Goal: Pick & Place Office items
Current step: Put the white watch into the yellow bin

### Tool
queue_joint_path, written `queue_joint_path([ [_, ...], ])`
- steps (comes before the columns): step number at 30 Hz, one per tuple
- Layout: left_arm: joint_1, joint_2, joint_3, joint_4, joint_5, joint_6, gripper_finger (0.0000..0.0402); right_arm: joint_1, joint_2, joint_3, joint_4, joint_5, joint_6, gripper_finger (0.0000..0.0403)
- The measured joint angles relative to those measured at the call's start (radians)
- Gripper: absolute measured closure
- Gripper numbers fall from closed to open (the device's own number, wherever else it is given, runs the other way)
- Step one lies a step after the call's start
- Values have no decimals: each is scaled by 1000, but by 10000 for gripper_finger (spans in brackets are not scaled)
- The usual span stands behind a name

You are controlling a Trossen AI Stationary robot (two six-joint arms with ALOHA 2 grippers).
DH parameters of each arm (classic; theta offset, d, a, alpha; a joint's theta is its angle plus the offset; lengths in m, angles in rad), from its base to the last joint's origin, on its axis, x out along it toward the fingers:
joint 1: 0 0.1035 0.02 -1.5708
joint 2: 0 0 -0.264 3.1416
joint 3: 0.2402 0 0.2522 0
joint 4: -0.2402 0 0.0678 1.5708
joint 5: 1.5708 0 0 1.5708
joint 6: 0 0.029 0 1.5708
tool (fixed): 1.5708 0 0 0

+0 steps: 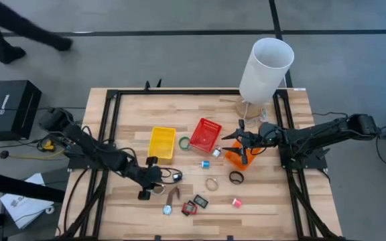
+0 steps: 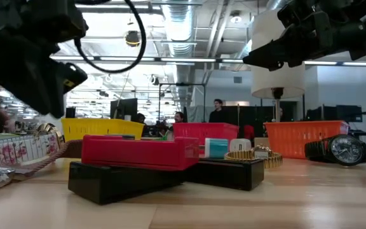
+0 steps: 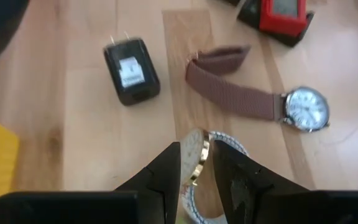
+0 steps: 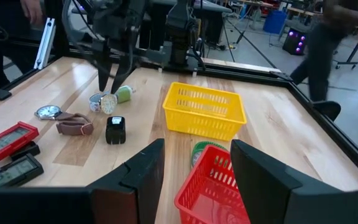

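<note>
My left gripper (image 1: pixel 154 182) stands near the table's front left, part open above a gold-cased watch with a pale flowered band (image 3: pixel 194 155). Around it lie a black charger (image 3: pixel 131 71), a brown-strapped watch (image 3: pixel 260 102) and red-black timers (image 3: pixel 281 15). My right gripper (image 1: pixel 242 146) hovers open above the orange basket (image 1: pixel 233 159), beside the red basket (image 4: pixel 213 190), holding nothing. A green ring (image 1: pixel 184 142), a black watch (image 1: pixel 236 177), a gold bracelet (image 1: pixel 211 184) and a pink bit (image 1: pixel 236 201) lie flat on the wood. My left gripper has its two fingers apart above the watch's gold case (image 3: pixel 199 152), coming from above and pointing down. The case stands on edge below the fingers (image 3: pixel 166 171). The flowered band (image 2: pixel 18 151) curls below it at table height; whether it rests on the wood, I cannot tell.
A yellow basket (image 1: pixel 163 142) sits left of the red one, mid-table. A tall white cylinder (image 1: pixel 267 67) stands at the far right. Black rails (image 1: pixel 109 134) run along the table's sides. A person walks past beyond the far left corner (image 1: pixel 19 33).
</note>
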Motion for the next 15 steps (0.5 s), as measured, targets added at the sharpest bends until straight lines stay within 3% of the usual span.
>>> queue_joint_path([
  [15,-8,109,0,15,0,29,327,1,0,0,0,0,0,228],
])
